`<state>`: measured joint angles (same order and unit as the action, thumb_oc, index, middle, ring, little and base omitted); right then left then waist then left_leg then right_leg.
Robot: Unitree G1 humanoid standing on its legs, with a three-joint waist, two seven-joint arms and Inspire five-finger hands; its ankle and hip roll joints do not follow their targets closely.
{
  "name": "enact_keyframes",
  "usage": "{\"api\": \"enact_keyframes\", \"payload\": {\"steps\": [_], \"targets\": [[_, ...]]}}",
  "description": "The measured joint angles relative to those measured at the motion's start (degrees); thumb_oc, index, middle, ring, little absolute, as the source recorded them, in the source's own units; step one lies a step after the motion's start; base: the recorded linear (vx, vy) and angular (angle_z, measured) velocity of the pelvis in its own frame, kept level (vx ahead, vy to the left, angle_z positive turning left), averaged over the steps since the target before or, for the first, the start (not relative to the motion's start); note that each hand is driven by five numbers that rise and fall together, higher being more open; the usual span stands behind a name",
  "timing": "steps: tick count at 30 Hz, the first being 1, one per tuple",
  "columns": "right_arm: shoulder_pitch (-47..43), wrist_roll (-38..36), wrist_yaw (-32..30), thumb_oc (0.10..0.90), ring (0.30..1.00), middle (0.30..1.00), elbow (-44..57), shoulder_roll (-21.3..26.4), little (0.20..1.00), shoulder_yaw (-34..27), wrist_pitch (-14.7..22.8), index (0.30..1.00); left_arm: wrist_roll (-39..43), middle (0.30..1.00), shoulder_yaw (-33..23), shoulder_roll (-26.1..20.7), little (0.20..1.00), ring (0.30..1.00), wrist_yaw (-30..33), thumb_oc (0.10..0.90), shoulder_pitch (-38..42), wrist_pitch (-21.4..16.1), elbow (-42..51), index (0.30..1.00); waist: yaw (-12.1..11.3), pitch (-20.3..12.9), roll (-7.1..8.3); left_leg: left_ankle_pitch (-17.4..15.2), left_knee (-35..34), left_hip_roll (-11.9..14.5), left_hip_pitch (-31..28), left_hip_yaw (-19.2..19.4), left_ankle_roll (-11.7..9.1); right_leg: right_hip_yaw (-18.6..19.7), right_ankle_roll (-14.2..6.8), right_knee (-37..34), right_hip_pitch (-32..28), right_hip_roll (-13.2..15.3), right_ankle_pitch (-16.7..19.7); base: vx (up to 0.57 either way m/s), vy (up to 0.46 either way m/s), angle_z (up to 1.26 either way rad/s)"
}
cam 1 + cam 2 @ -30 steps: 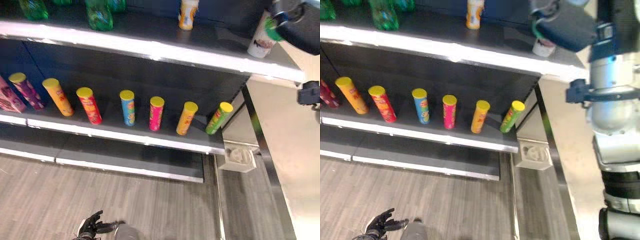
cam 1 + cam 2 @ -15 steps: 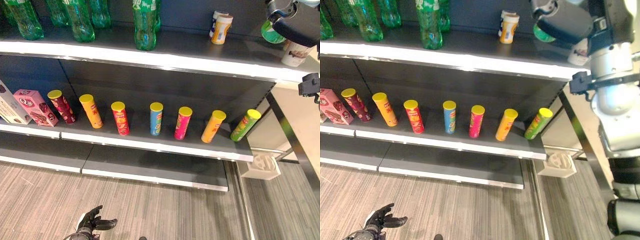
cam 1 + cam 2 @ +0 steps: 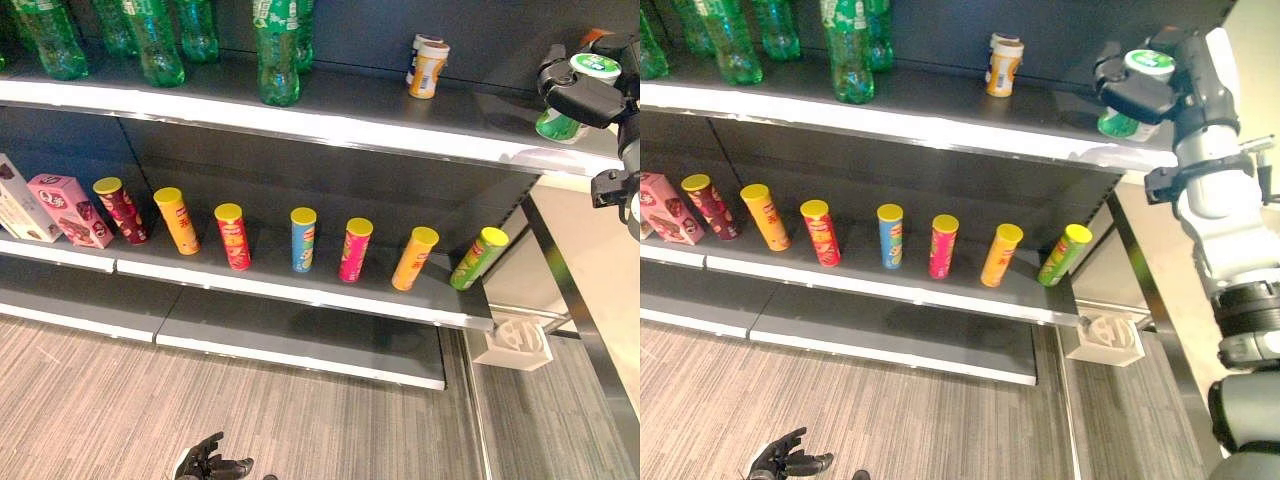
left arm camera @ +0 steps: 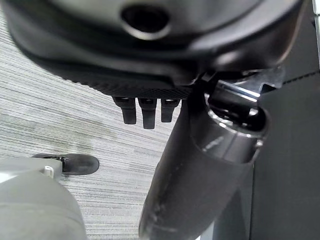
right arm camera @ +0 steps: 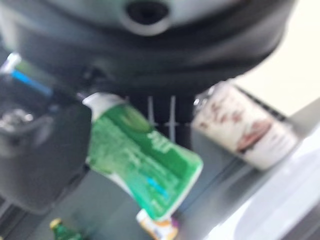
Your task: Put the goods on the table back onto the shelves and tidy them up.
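My right hand (image 3: 1137,92) is at the right end of the top shelf (image 3: 300,112), shut on a green-and-white cup (image 5: 142,167). The cup's white lid (image 3: 1150,62) shows above the fingers and its green base (image 3: 1118,124) is at the shelf board; I cannot tell whether it touches. A white cup with brown print (image 5: 250,131) stands close beside it. My left hand (image 3: 210,466) hangs low over the floor with relaxed fingers (image 4: 142,111) and holds nothing.
Green bottles (image 3: 278,45) and an orange-white cup (image 3: 428,68) stand on the top shelf. A row of coloured chip tubes (image 3: 303,238) and pink boxes (image 3: 68,208) line the middle shelf (image 3: 300,290). A white bracket (image 3: 517,342) sits on the floor at the right.
The camera has shifted. My right hand has come down with the green cup to the right end of the top shelf. The left hand stays low.
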<state>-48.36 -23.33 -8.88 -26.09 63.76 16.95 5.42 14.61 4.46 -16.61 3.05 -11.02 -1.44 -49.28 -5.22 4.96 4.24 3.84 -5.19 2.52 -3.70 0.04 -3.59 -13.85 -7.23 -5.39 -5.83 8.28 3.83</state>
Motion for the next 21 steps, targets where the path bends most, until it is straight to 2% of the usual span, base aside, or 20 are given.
{"api": "enact_keyframes", "payload": {"steps": [8,9,17,21], "targets": [[-0.7,0.3,-0.1,0.400,0.300,0.300,-4.0,0.0,0.300,0.1,-0.2,0.300,0.1,0.900,-0.1,-0.1,0.900,0.900,0.1,0.800,-0.8,0.0,-0.6,0.900,-2.6,0.1,0.29,0.4,0.0,-0.3,1.9,-2.3,0.0,-2.3,0.1,0.0,0.6,0.1,-0.2,0.02,0.002,0.16],[-2.2,0.8,-0.3,0.400,0.300,0.300,-7.9,0.0,0.300,0.5,-1.0,0.300,0.9,0.900,-0.1,-0.1,0.900,0.900,0.1,0.800,-0.9,0.0,-0.6,0.900,-3.3,0.3,0.52,0.5,0.0,-0.4,2.4,-2.8,0.0,-3.1,0.0,0.0,0.7,0.2,-0.3,0.02,-0.002,0.20],[-3.9,1.9,-2.5,0.400,0.300,0.300,-14.4,0.0,0.300,0.4,-2.2,0.300,1.2,0.900,0.0,-0.4,0.900,0.900,0.1,0.800,-1.2,0.0,-0.2,0.900,-4.0,0.5,0.75,1.1,0.0,-0.9,4.8,-5.8,-0.2,-6.2,0.0,0.0,1.4,0.5,-0.7,0.03,-0.003,0.20],[-4.2,1.9,-2.8,0.400,0.300,0.300,-16.4,0.0,0.300,0.3,-2.3,0.300,1.3,0.900,0.0,-0.5,0.900,0.900,0.2,0.800,-0.9,-0.1,-0.1,0.900,-5.1,0.5,0.71,1.2,0.0,-1.2,5.0,-6.3,-0.1,-6.5,-0.1,0.0,1.5,0.7,-0.9,0.03,0.001,0.07]]}}
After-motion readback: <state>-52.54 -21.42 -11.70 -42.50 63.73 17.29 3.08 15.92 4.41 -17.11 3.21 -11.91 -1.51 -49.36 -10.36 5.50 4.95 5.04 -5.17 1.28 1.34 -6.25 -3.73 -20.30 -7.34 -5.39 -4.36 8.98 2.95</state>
